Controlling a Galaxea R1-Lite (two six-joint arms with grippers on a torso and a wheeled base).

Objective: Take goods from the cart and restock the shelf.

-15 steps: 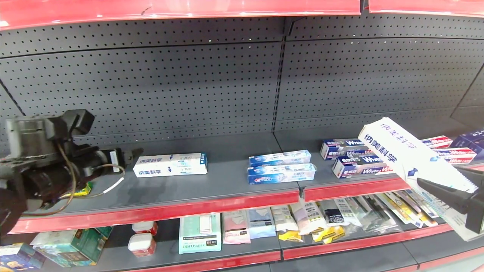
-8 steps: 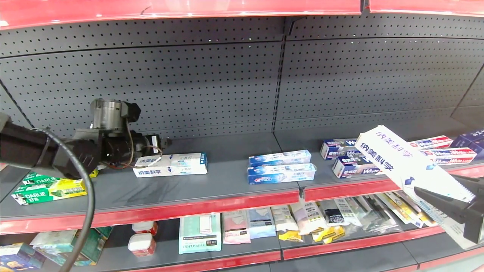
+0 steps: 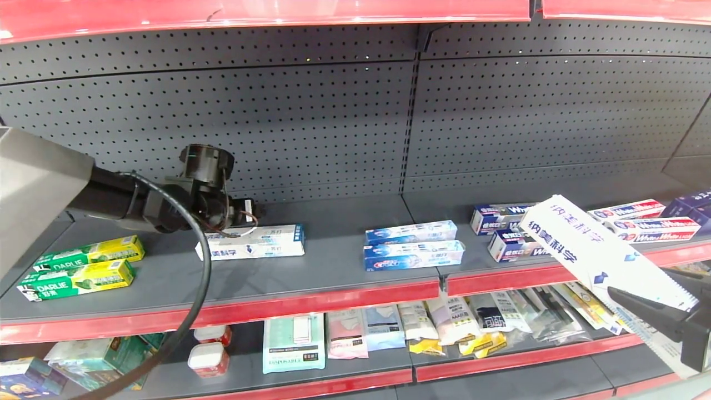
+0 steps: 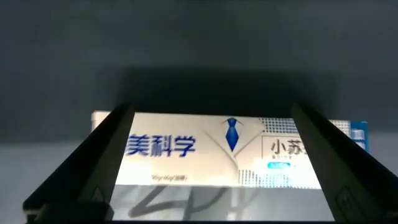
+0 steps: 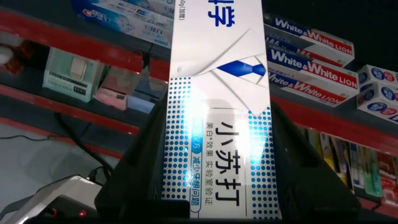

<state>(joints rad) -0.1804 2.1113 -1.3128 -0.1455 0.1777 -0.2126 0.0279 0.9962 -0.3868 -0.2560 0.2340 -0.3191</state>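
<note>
A white toothpaste box (image 3: pixel 261 243) lies flat on the grey shelf (image 3: pixel 333 272), left of the middle. My left gripper (image 3: pixel 255 213) hovers just over its left half. In the left wrist view that gripper (image 4: pixel 212 109) is open, its dark fingers (image 4: pixel 93 174) spread wide over the box (image 4: pixel 211 152) without touching it. At the far right, in front of the shelf edge, my right gripper (image 3: pixel 661 311) is shut on a second white toothpaste box (image 3: pixel 600 253), which tilts up and to the left. The right wrist view shows this box (image 5: pixel 217 93) clamped between both fingers (image 5: pixel 146 155).
Two green boxes (image 3: pixel 78 266) lie at the shelf's left end, two blue boxes (image 3: pixel 414 247) in the middle, and several blue-and-white boxes (image 3: pixel 511 236) at the right. The lower shelf holds packets (image 3: pixel 389 328) and red-lidded jars (image 3: pixel 208 358). A pegboard wall (image 3: pixel 333 122) backs the shelf.
My left arm has swung right along the shelf to the lying white box, uncovering the green boxes. The right gripper has sunk a little with its box.
</note>
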